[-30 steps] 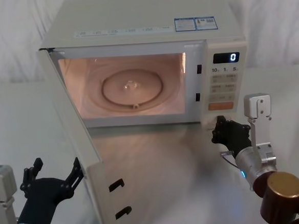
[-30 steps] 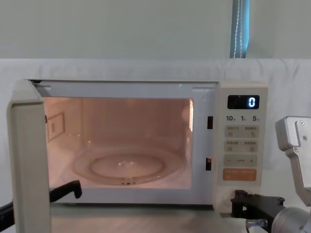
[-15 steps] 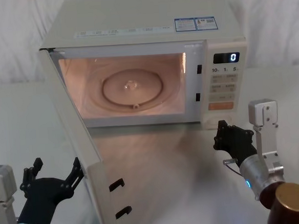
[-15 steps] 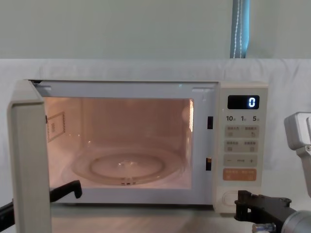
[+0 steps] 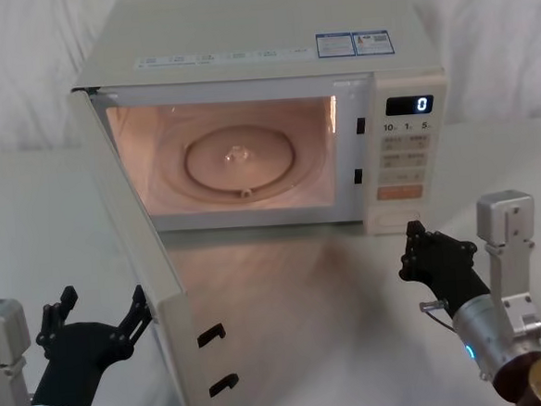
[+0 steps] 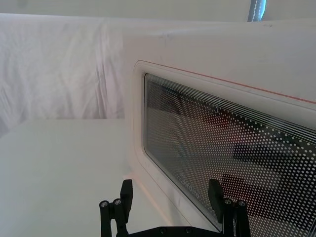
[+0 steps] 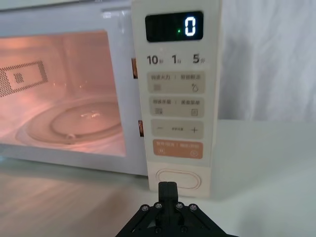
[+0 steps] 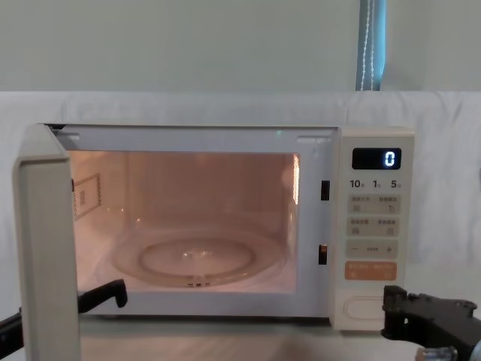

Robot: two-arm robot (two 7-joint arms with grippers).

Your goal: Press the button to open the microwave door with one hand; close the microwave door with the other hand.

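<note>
**Head view: microwave door wide open, both claws off the oven**

Head view shows the microwave door (image 5: 140, 259) swung fully outward on its left hinge, its edge facing the camera and the lit cavity exposed, with the glass turntable (image 5: 240, 159) inside. The microwave (image 5: 259, 36) stands on the pale counter (image 5: 295, 294).

The left claw (image 5: 98, 319) sits low on the robot's left, just beside the outer face of the open door, its two black fingers spread apart with nothing between them. From the left wrist view, the fingertips (image 6: 126, 188) stand before the door's dotted glass window (image 6: 232, 163), one tip in front of the cream frame and the other in front of the glass; whether either touches the panel cannot be told.

The right claw (image 5: 422, 244), black with a silver-grey wrist behind it, is on the robot's right, in front of the control panel's lower corner and apart from it. In the right wrist view its jaws are pressed together into a single tip (image 7: 167, 190), aimed at the button (image 7: 178, 178), the wide cream pill at the bottom of the panel, below the orange key (image 7: 177, 148). The tip overlaps the button's lower left edge in this view. The display (image 7: 174, 26) reads 0.
</note>
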